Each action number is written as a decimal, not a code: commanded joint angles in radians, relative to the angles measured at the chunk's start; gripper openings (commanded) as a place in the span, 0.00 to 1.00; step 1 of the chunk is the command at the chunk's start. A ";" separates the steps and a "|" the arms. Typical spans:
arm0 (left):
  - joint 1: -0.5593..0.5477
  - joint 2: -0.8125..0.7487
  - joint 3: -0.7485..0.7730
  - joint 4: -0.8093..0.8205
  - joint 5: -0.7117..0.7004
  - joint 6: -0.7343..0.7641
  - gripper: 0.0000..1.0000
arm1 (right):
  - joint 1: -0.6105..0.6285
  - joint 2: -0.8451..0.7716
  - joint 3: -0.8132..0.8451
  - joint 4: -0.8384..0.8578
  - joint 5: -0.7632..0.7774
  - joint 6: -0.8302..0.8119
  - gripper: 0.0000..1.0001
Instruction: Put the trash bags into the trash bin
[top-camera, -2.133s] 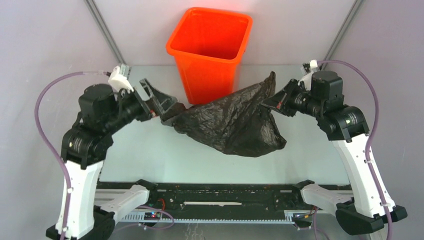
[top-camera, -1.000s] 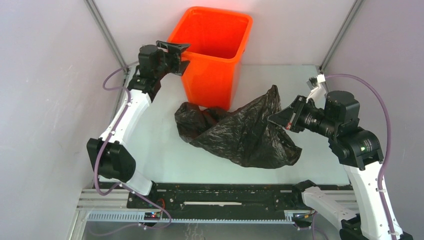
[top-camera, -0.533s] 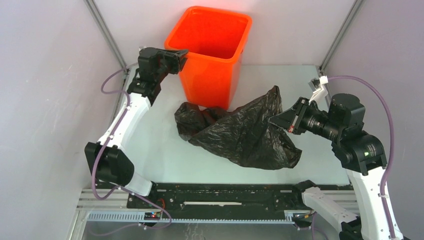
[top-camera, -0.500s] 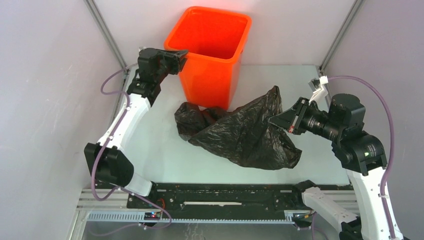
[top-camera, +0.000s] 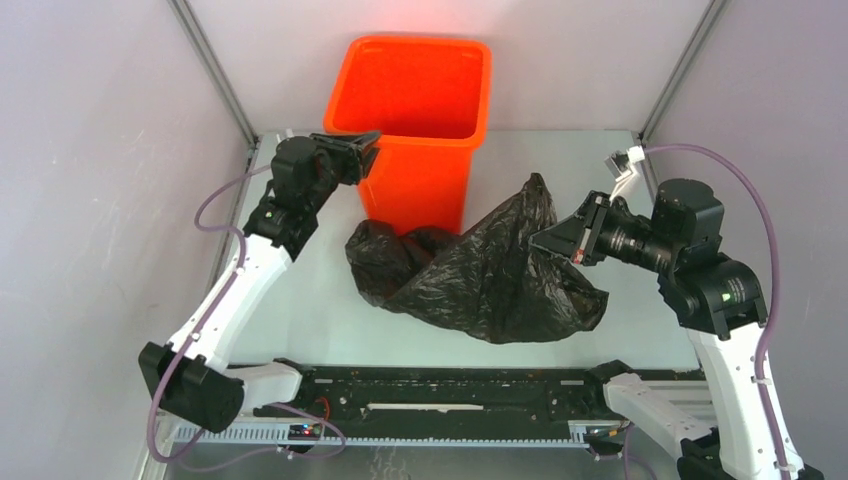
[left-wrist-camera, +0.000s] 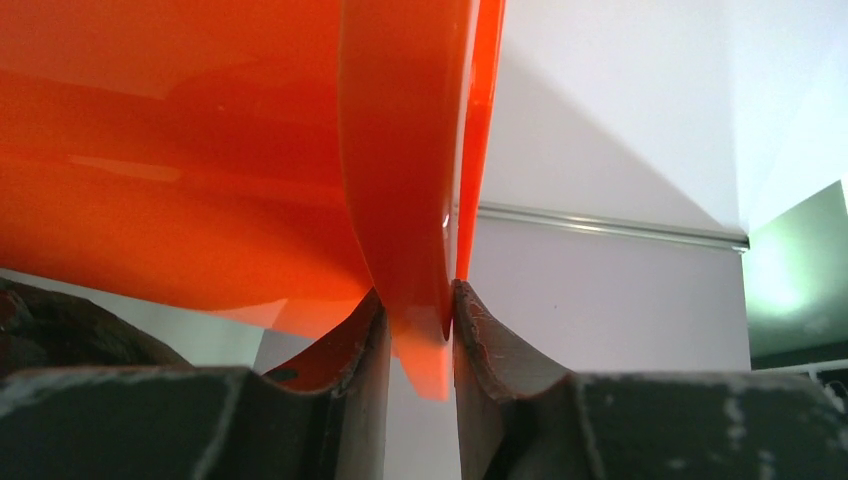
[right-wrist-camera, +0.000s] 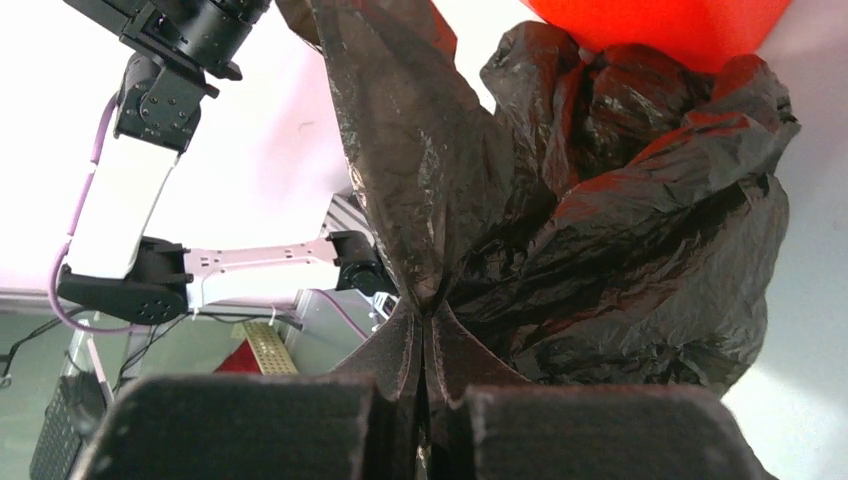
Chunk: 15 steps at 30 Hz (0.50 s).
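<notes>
The trash bin (top-camera: 420, 190) stands at the far side of the desk. In the top view its inside shows only orange walls, so nothing is in it yet. The trash bag (top-camera: 490, 285) hangs from the right claw above the desk in front of the bin as a crumpled black bundle. Its left lump hides part of the bin's front wall, and the rest spreads to the right of the bin and toward the arms. One peak of film rises just right of the bin, where the right claw (right-wrist-camera: 424, 322) is pressed together on a fold of it. The left claw (left-wrist-camera: 418, 300) pinches the rolled rim of the bin at its near left corner, with the rim between its two fingers. I judge that the task is in its early part. Both grips are made, but the whole bag must be lifted over the rim and pushed down. Because the bag looks wider than the mouth of the bin, this probably needs several portions.
</notes>
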 joint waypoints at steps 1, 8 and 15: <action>-0.066 -0.094 -0.023 -0.009 -0.003 0.019 0.05 | -0.004 0.004 0.035 0.082 -0.102 -0.034 0.00; -0.148 -0.170 -0.096 -0.024 -0.030 0.014 0.14 | 0.005 -0.009 0.035 0.124 -0.225 -0.040 0.00; -0.156 -0.339 -0.205 -0.085 -0.044 0.086 0.71 | 0.081 -0.003 0.040 0.237 -0.297 0.043 0.00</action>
